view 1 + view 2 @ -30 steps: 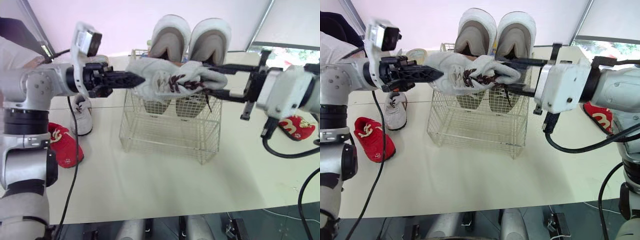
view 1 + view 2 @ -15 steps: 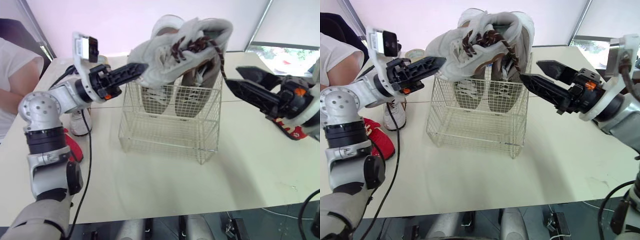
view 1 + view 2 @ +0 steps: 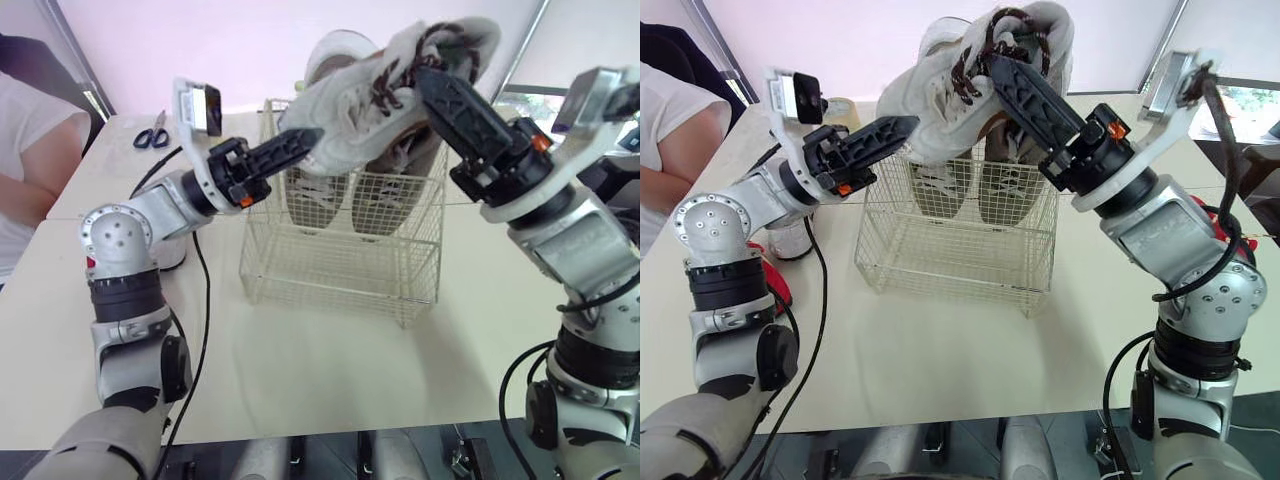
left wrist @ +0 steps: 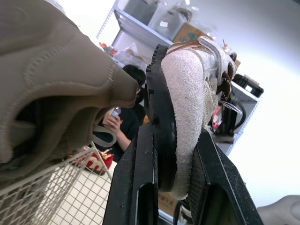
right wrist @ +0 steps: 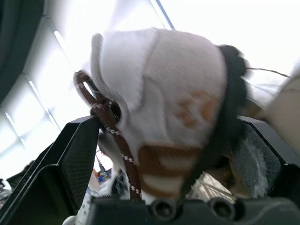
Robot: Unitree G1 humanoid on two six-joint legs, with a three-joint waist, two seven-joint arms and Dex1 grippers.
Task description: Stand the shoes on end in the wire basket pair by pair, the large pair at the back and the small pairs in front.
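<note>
A white sneaker with brown laces (image 3: 372, 92) hangs in the air over the wire basket (image 3: 340, 290), held by the left arm alone. The left pincer (image 3: 303, 138) is clamped on its lower end; the left wrist view shows the black fingers (image 4: 140, 187) pressed on either side of the sole. Half a second ago the right pincer (image 3: 432, 82) hung apart and off to the side. Now it has come back and is open around the sneaker's upper end, by the laces. The shoe has also gone from hanging level over the basket to sitting tilted above the rim, right end high. That looks like the turn towards standing it on end.

The large pair (image 3: 338, 48) already stands upright along the basket's back wall. The front half of the basket looks open, so there is room to lower the shoe straight down. The top wires sit close under it, and loose laces could snag there. Another white sneaker (image 3: 790, 240) waits on the table (image 3: 330, 370) behind the left arm. A person's sleeve (image 3: 30, 140) is at the table's far left.
</note>
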